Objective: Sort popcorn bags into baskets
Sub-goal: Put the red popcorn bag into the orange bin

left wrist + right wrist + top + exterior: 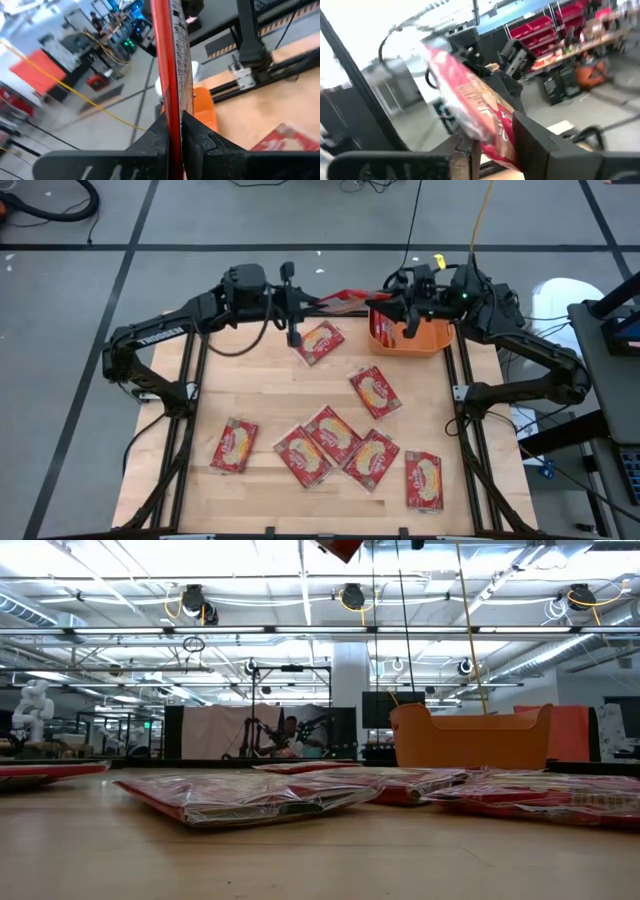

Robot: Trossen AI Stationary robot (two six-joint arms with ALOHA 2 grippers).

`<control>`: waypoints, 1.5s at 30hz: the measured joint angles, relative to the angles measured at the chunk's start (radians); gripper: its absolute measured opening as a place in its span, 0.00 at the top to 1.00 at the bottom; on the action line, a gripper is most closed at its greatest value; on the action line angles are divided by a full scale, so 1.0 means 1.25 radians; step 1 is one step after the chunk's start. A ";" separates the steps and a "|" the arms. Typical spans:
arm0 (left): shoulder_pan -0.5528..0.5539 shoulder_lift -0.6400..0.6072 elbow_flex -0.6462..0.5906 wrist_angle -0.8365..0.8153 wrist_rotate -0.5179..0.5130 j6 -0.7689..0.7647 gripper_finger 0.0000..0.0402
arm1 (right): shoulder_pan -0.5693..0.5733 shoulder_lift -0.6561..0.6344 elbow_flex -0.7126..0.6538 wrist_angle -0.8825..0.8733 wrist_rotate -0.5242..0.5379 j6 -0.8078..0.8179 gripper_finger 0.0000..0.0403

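My left gripper (325, 300) is at the table's far edge, shut on a red popcorn bag (347, 298) held in the air just left of the orange tub (425, 338). In the left wrist view the bag (172, 60) shows edge-on, with the tub (205, 107) beyond it. My right gripper (393, 315) is over the tub's left end, on the other end of the same red bag (381, 328), which also shows in the right wrist view (465, 95). Several more bags lie flat on the table, the nearest to the tub being one at the far middle (320, 341). My left gripper pinches the bag's left end (173, 117) between its two fingers (159, 137). The fingers come about level from the table's left. The bag stands on edge, reaching out past the fingertips, lifted clear of the table. My right gripper pinches the bag's right end between its two fingers (537, 142), coming from the table's right. The bag sticks out past the fingertips, tilted, lifted clear over the tub's left end (378, 340).
Loose bags lie mid-table (375, 391), at the near left (233, 445), in an overlapping group at the near middle (335, 442) and at the near right (423, 480). Black frame rails (465, 395) run along both table sides. The two grippers are close together at the far edge.
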 joint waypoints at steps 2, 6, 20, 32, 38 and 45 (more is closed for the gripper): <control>0.004 -0.005 0.000 0.010 -0.004 0.031 0.94 | -0.001 -0.002 0.000 0.000 0.000 0.049 0.74; 0.011 -0.007 0.000 0.029 -0.004 0.017 0.95 | 0.000 -0.010 0.000 0.017 0.002 0.044 0.66; 0.020 -0.010 0.000 0.059 -0.010 0.117 0.96 | -0.004 -0.015 0.000 0.040 -0.018 0.457 0.39; 0.034 -0.039 0.000 0.110 -0.042 0.214 0.97 | -0.018 -0.032 0.000 0.033 -0.078 0.671 0.36; 0.002 -0.043 0.000 0.272 -0.017 0.237 0.96 | -0.036 -0.024 0.000 0.033 -0.002 0.721 0.36; -0.002 -0.040 0.001 0.346 -0.013 0.125 0.96 | -0.073 -0.025 0.000 0.043 -0.002 0.665 0.36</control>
